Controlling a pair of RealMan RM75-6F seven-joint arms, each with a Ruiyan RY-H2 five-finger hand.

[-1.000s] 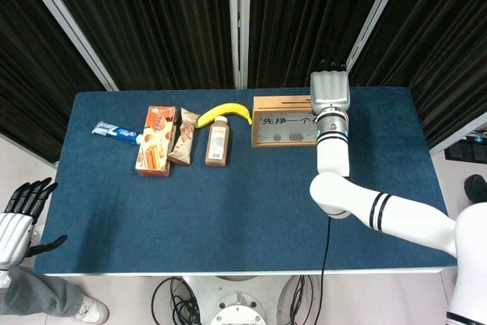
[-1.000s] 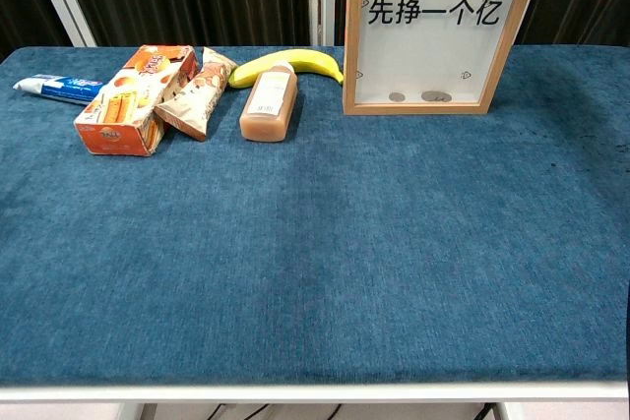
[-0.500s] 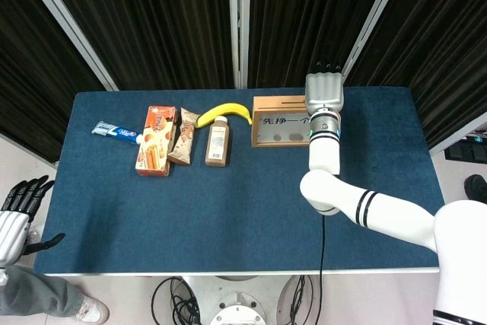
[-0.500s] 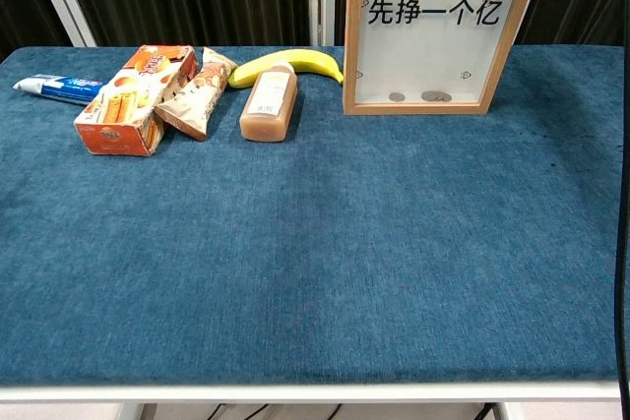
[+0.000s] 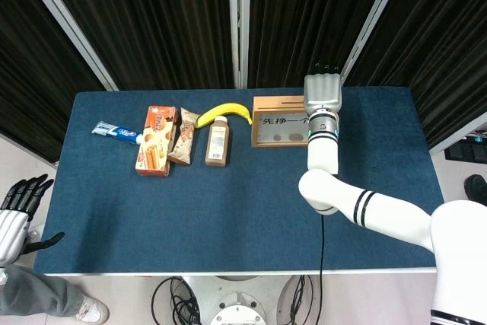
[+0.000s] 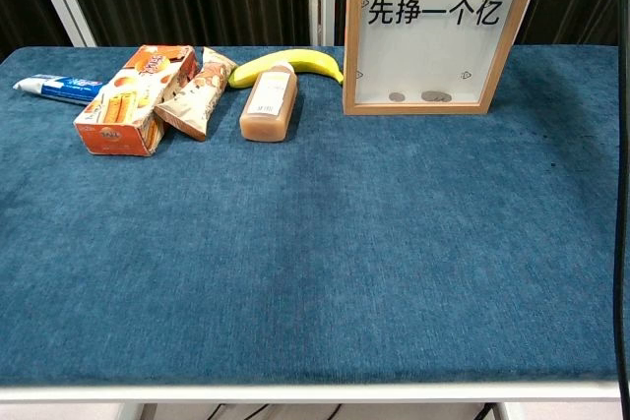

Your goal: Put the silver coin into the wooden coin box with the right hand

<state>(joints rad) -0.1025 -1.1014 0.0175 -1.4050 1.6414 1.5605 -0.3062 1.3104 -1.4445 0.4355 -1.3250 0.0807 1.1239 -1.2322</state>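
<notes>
The wooden coin box (image 5: 278, 121) stands at the back of the blue table, right of centre; in the chest view its glass front (image 6: 441, 31) shows two coins (image 6: 397, 97) lying at the bottom. My right hand (image 5: 323, 94) hovers over the box's right end with its back towards the head camera. Its fingers point away, so anything in them is hidden. No silver coin shows on the table or in the hand. My left hand (image 5: 18, 205) hangs off the table's front-left corner, fingers spread and holding nothing.
Left of the box lie a banana (image 5: 225, 113), a brown drink bottle (image 5: 218, 143), a snack packet (image 5: 183, 136), an orange biscuit box (image 5: 156, 141) and a toothpaste tube (image 5: 114, 132). Dark curtains close off the back.
My right hand has shifted a little to the left, further over the coin box's top. My left hand has barely moved at the lower left.
</notes>
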